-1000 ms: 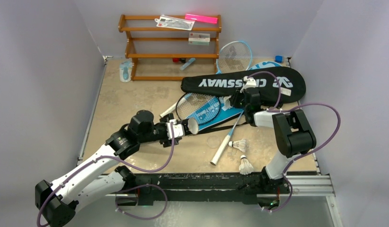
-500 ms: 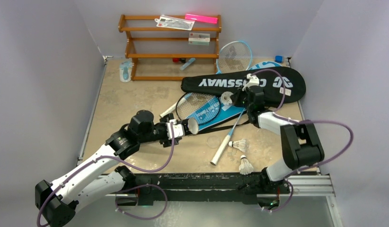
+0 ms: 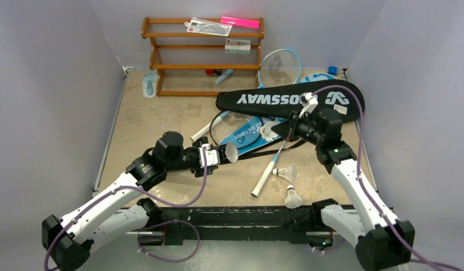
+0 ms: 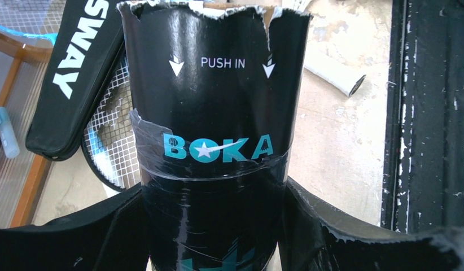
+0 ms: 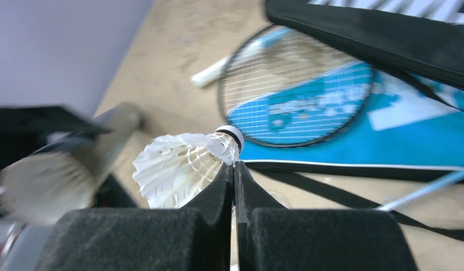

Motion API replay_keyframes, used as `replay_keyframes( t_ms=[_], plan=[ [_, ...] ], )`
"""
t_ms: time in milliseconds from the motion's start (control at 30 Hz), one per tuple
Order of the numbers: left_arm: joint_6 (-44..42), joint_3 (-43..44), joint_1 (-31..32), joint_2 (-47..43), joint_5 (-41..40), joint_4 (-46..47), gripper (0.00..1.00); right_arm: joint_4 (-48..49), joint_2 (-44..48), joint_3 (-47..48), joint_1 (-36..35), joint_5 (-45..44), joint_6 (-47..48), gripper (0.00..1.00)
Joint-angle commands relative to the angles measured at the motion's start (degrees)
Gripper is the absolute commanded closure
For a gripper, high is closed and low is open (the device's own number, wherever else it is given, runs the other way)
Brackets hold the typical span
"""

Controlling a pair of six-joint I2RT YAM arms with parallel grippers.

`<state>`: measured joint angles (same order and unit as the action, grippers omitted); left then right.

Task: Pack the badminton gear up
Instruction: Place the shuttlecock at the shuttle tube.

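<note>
Lying across the far side of the sandy table (image 3: 156,121) is the long black fabric "CROSSWAY" racket cover (image 3: 286,100). The left gripper (image 3: 214,154) has its jaws spread wide, clasping the glossy black cardboard tube (image 4: 213,141), which is ragged-rimmed and lettered "BOKA". The right gripper (image 5: 234,169) has its jaws pinched tight on a white feather shuttlecock (image 5: 179,164) above the blue racket cover (image 5: 421,124).

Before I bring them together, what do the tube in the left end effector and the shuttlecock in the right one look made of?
Tube: glossy black cardboard, probably; its torn rim shows a white and brown paper edge. Shuttlecock: white natural-looking feathers, matte, on a rounded white base with a dark band; cork or foam, cannot tell.
</note>
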<state>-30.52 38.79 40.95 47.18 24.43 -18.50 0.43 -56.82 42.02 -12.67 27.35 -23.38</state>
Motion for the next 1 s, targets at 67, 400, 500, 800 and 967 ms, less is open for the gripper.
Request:
replay_keyframes(
  t_ms=[67,400,500,800,967],
  plan=[
    [-0.15,1.00,-0.12,0.90,5.82,1.35,0.46,-9.42,6.47,5.16,0.10,25.78,-0.87,1.00],
    [-0.41,1.47,-0.15,1.41,10.74,1.27,0.46,4.32,11.01,0.19,-0.88,39.43,-9.66,1.00],
    [-0.17,1.47,-0.15,1.59,11.20,1.43,0.46,8.65,11.10,-1.80,-1.98,38.11,-11.56,1.00],
    [0.53,1.56,-0.16,1.86,10.47,1.81,0.46,15.13,6.29,-2.31,-14.63,25.85,-10.60,1.00],
    [0.70,1.51,-0.16,1.37,10.48,2.01,0.46,15.94,4.33,-2.38,-17.54,18.02,-9.12,1.00]
  ],
)
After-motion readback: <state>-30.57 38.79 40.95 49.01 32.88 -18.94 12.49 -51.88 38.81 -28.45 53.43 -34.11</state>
